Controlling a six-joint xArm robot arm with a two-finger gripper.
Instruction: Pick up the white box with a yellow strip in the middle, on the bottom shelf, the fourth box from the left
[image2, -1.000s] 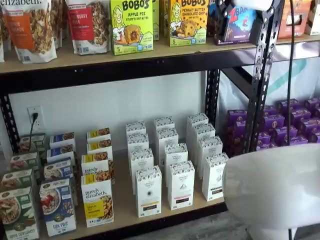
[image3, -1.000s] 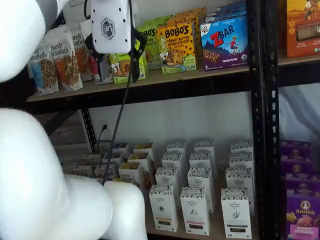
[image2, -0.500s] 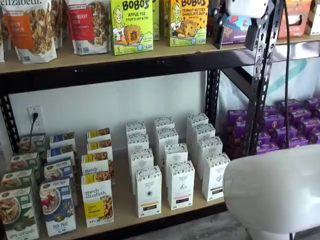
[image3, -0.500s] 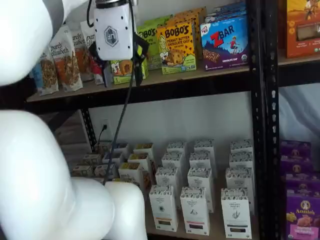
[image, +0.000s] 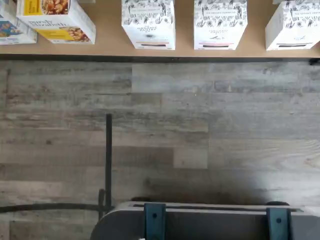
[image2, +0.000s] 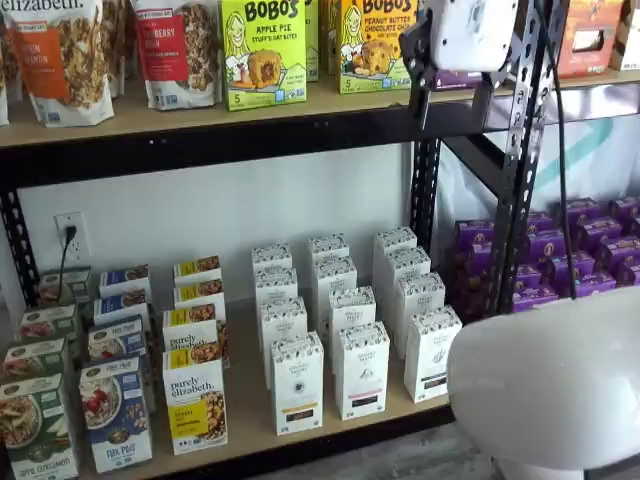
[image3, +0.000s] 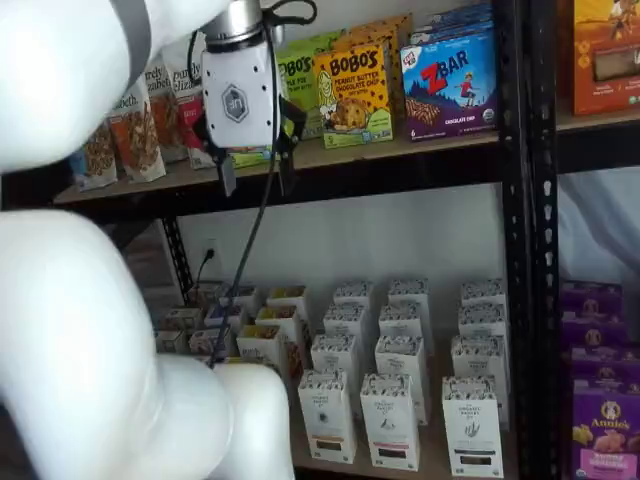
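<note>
The pincer hangs high in front of the upper shelf in both shelf views, its two black fingers spread with a plain gap and nothing between them. The white box with the yellow strip stands upright at the front edge of the bottom shelf, far below the pincer and well apart from it, just beside a purely elizabeth box and a like white carton

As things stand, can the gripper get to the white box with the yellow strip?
Probably yes: the gripper, fingers apart and empty, hangs high above the white box, which stands at the bottom shelf's front edge with nothing before it.
</note>
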